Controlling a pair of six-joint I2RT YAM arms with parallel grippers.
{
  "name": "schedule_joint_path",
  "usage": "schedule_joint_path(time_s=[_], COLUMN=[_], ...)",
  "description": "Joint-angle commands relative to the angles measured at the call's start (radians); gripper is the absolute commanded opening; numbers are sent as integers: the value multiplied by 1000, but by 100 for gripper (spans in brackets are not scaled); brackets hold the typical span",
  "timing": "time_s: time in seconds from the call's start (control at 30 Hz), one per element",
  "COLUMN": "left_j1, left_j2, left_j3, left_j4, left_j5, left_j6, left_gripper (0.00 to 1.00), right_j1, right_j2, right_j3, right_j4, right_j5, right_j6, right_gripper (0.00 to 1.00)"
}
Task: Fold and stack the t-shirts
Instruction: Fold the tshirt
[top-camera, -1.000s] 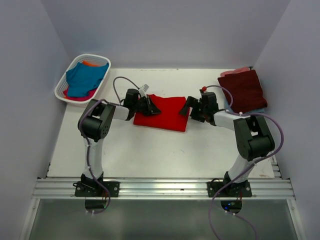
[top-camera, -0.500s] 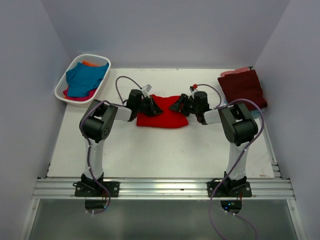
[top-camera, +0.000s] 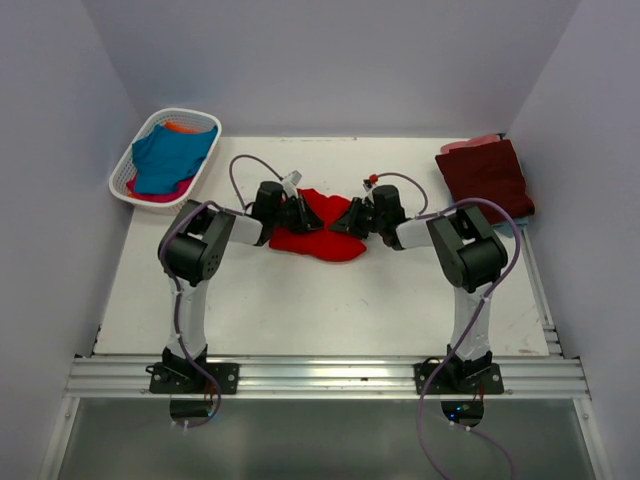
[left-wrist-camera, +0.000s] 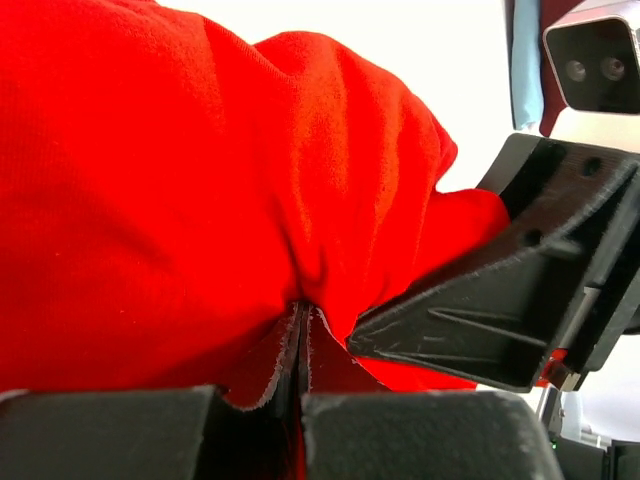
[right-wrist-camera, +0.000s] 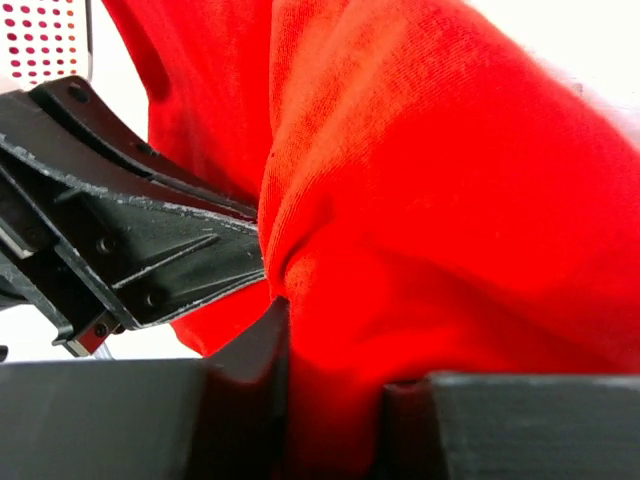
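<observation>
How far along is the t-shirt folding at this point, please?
Done: a dark maroon shirt lies folded at the far right. In hand: the left pincer and right pincer are both shut on the red shirt, bunched mid-table, mid-fold. Left: finishing it, plus the teal shirt and others in the white basket.

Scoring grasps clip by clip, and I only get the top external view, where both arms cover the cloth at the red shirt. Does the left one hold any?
Observer: Yes. In the left wrist view the left gripper has its fingers pressed together on a thin fold of the red t-shirt.
Operator: And the right?
Observer: The right wrist view shows the right gripper closed on a thicker bunch of the same shirt, which fills the gap between its fingers.
Operator: How near are they?
Observer: In the left wrist view one finger of the right gripper lies beside that pinched fold; whether they touch, I cannot tell.
</observation>
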Motion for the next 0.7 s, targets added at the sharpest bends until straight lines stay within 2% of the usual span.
schedule_joint_path(time_s=[0.0, 0.03, 0.07, 0.2, 0.23, 0.33, 0.6, 0.67], left_j1=[-17, -17, -17, -16, -14, -11, 35, 70], left_j2=[3, -2, -13, -46, -57, -137, -506, -584], left_j3=[-48, -51, -55, -77, -83, -115, -173, -180], left_j4=[-67, -66, -67, -66, -64, -62, -53, -61], left_j5=[-14, -14, -13, 3, 9, 20, 46, 55], left_j6=[14, 16, 17, 16, 14, 13, 8, -1], left_gripper=[0, 0, 0, 0, 0, 0, 0, 0], right_j1=[40, 39, 39, 16, 5, -45, -145, -173], right_j2=[75, 81, 82, 47, 23, -17, -134, -140], right_j3=[18, 24, 35, -2, -45, -91, -62, -51], right_j4=[-208, -214, -214, -70, 84, 347, 490, 591], right_j5=[2, 2, -9, -105, -174, -250, -327, -328], right_j6=[-24, -22, -15, 65, 106, 272, 411, 502], right_gripper=[14, 3, 0, 0, 0, 0, 0, 0])
